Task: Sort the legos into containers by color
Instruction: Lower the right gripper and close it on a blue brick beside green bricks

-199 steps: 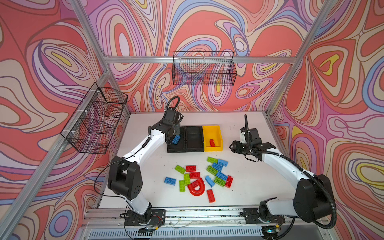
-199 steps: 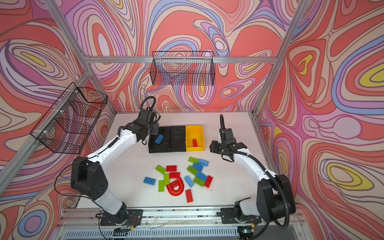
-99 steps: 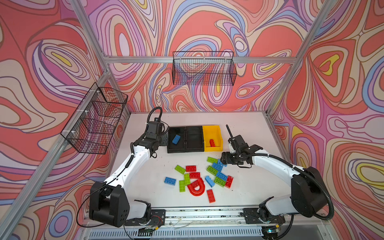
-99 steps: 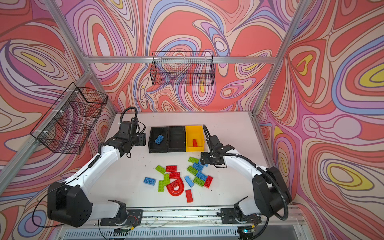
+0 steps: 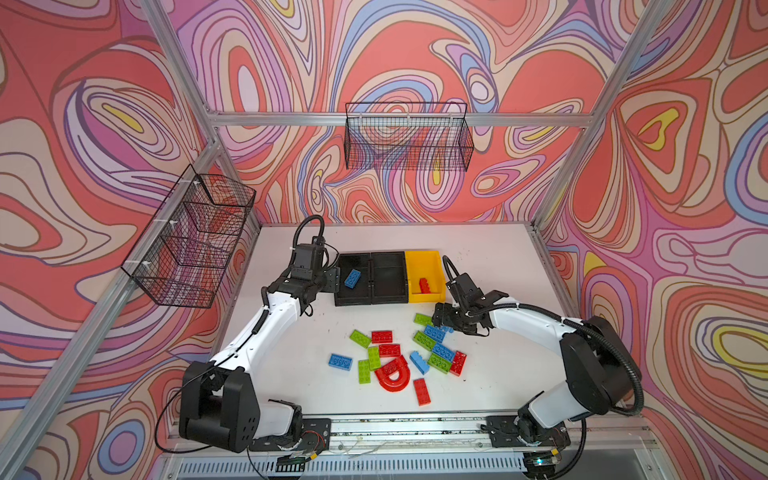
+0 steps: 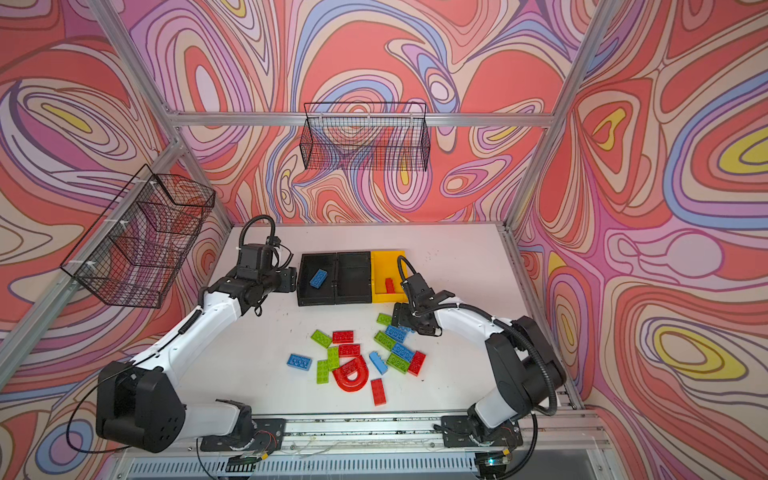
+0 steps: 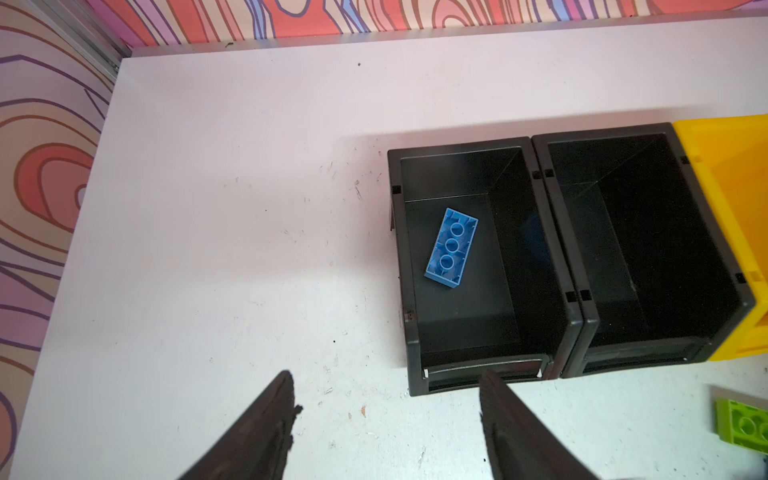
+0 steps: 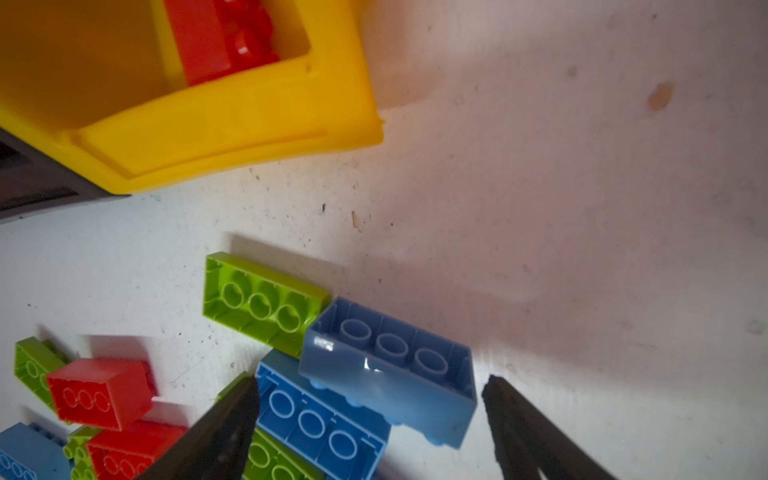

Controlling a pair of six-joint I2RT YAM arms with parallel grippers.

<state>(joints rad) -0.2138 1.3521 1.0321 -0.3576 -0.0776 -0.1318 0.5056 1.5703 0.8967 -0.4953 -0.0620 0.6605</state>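
Blue brick [image 8: 399, 357], pale and stud-side down, lies just ahead of the right gripper [image 8: 370, 382], between its wide-spread jaws, resting on a darker blue one [image 8: 316, 424]. Descend squarely, pinch the short ends, lift clear of the touching green brick [image 8: 257, 299]. Left gripper [image 7: 386, 376] hangs spread, empty
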